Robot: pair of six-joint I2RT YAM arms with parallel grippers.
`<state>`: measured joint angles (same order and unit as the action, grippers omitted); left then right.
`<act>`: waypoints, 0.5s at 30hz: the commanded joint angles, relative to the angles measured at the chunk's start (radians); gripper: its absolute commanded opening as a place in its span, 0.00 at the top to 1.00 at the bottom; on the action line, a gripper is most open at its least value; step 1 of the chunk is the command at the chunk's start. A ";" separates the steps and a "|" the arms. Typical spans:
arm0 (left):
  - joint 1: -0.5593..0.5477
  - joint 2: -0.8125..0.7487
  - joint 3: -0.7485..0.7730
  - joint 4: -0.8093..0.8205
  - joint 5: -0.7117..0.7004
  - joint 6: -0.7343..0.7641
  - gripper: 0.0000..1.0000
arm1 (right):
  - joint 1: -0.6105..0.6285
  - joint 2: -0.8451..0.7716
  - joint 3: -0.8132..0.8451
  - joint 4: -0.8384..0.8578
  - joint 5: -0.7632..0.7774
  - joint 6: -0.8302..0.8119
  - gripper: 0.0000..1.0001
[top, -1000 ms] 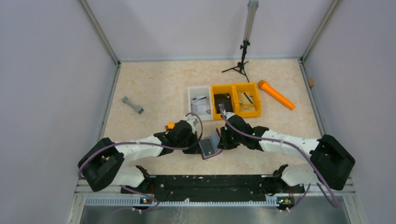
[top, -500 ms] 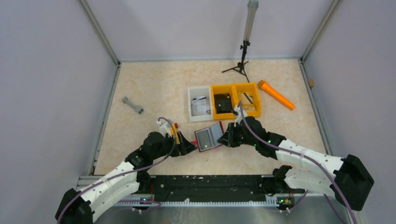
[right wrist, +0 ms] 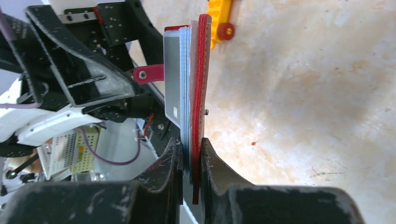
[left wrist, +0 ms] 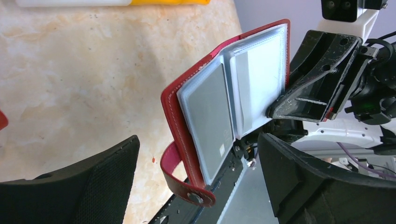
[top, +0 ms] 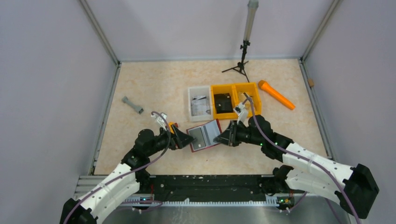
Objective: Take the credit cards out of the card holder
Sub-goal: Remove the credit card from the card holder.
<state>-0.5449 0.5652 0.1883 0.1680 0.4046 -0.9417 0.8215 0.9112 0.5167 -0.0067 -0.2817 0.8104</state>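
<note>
The dark red card holder [top: 211, 126] hangs open above the table, and my right gripper [top: 225, 138] is shut on its right edge. In the right wrist view the fingers [right wrist: 170, 161] pinch the red cover [right wrist: 203, 70] and the clear pockets. A grey credit card [left wrist: 210, 116] sits in the left pocket, and the strap tab [left wrist: 180, 179] curls below it. My left gripper [top: 186, 139] stands open just left of the card holder. Its jaws are spread wide on either side of the strap [left wrist: 196, 186] and touch nothing.
Behind the card holder stand a white bin [top: 191, 103] and two yellow bins [top: 235, 87] holding cards and a black square. An orange tool [top: 276, 94] lies at the right, a grey piece [top: 132, 105] at the left, a tripod [top: 241, 60] at the back. A red-and-yellow block [top: 172, 127] sits by my left wrist.
My left gripper has opened and drawn back to the left, away from the card holder. The right arm has lifted the open card holder higher.
</note>
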 commanded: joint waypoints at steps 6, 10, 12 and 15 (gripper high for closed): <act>0.021 0.002 0.040 0.114 0.076 -0.034 0.18 | -0.008 -0.064 0.001 0.113 -0.072 0.061 0.99; 0.022 -0.015 0.016 0.162 0.091 -0.040 0.47 | -0.007 -0.065 -0.008 0.125 -0.078 0.069 0.99; 0.022 -0.015 0.004 0.191 0.104 -0.042 0.57 | -0.009 -0.066 -0.014 0.136 -0.085 0.074 0.99; 0.022 -0.002 0.003 0.203 0.117 -0.037 0.81 | -0.010 -0.066 -0.018 0.137 -0.090 0.073 0.92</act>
<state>-0.5262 0.5602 0.1978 0.2775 0.4847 -0.9817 0.8211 0.8703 0.4965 0.0441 -0.3443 0.8688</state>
